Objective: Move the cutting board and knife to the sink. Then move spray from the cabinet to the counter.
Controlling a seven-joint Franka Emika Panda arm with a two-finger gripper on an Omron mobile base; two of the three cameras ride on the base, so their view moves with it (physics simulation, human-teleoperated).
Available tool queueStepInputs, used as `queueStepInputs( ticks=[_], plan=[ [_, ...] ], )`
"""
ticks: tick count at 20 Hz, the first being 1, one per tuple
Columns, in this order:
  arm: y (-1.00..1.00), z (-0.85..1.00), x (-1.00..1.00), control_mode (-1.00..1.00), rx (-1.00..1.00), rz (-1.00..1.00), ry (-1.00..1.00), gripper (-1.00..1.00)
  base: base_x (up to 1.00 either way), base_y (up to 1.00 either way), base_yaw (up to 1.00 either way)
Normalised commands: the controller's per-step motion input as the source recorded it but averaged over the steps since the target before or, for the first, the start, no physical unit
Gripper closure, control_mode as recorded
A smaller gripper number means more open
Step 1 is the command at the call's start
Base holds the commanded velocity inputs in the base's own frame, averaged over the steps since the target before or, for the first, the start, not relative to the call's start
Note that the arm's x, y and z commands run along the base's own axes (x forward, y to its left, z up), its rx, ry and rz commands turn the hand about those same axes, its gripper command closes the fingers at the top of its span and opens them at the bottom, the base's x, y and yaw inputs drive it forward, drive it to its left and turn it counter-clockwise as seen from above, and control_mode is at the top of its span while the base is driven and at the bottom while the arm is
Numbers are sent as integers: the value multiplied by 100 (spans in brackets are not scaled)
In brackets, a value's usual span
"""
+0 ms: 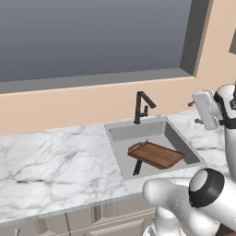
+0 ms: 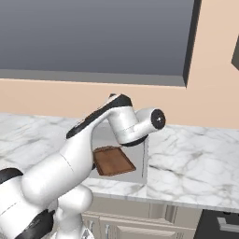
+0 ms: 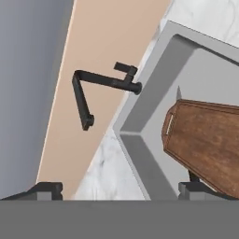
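The cutting board (image 1: 156,154) (image 2: 112,161) (image 3: 205,140) lies tilted inside the sink (image 1: 182,138) (image 3: 154,107), its curved handle end toward the faucet. The knife (image 1: 137,168) lies under it: its black handle sticks out at the sink's front and its blade tip (image 3: 177,93) pokes past the board's far edge. My gripper (image 1: 194,112) (image 3: 121,189) hangs above the counter (image 1: 55,156) just right of the sink, open, with nothing between its fingers. The spray is out of view.
A black faucet (image 1: 142,106) (image 3: 93,88) stands behind the sink against the beige wall. A large grey window (image 1: 92,37) runs above. A grey-brown corner (image 1: 233,44) juts in at the upper right edge. Cream drawers (image 1: 115,221) sit below the counter.
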Motion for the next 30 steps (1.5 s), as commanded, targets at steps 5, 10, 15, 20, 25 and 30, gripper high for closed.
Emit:
queueStepInputs(
  ticks=[5,10,15,20,25,30],
  plan=[
    [0,70,-60,-100,-20,0,0,-100,0,0,0],
    [5,42,-45,-100,-18,2,0,-100,0,0,0],
    [12,24,-34,-100,-15,3,0,-100,0,0,0],
    [8,21,-34,-100,-16,4,0,-100,0,0,0],
    [1,26,-53,-100,-29,4,-2,-100,0,0,0],
    [10,10,-45,-100,-40,5,-8,-100,0,0,0]
  ],
)
